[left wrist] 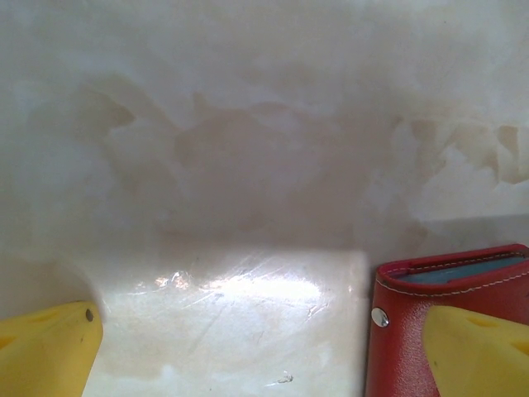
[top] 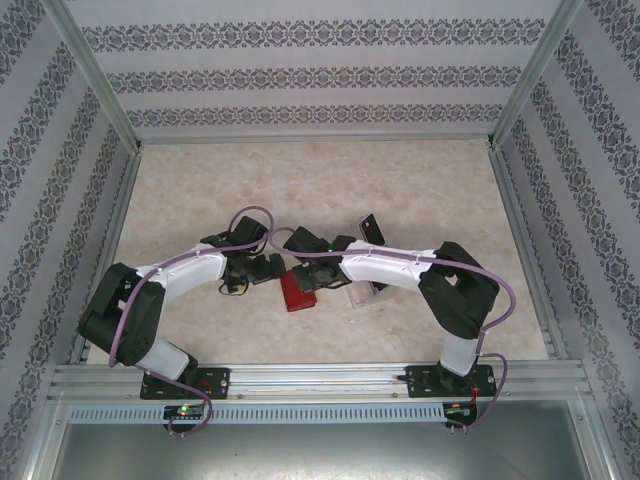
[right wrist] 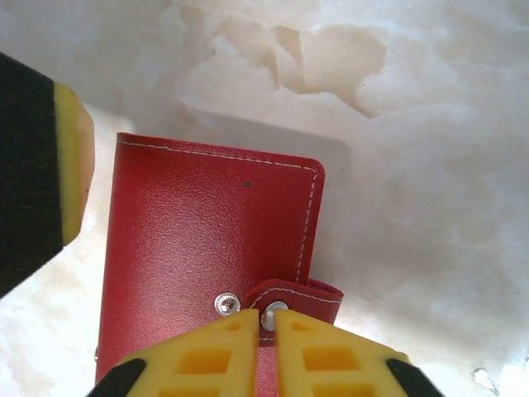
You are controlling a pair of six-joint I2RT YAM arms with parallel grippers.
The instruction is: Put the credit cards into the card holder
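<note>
Right wrist view: my right end effector (right wrist: 266, 319) has its yellow pads almost together, with only a thin slit between them. The snap tab (right wrist: 302, 291) of the card holder (right wrist: 207, 223) sits right at the tips. I cannot tell whether the tab is actually pinched. The tab looks to be off its stud (right wrist: 223, 304), which sits bare on the cover just left of my tips. From that I judge the step in hand to be opening the holder.

Straight ahead of those tips the holder lies flat on the counter (right wrist: 430, 165), red cover up. Its long axis runs away from me along my line of reach, and the tab is partway along its right edge. Just off its left side hangs one finger (right wrist: 50, 182) of my other arm.

Left wrist view: my left end effector (left wrist: 260, 327) stands wide open. The holder is at its right, one pad overlapping the cover, and the pocket edge faces away.

Both arms are at the holder, but the right one is on the tab. I judge that the coming move turns on swinging that cover up and over toward the left, across the long axis, while the left arm steadies the far side.

From the top external view the credit cards are too small for me to pick out with certainty.
</note>
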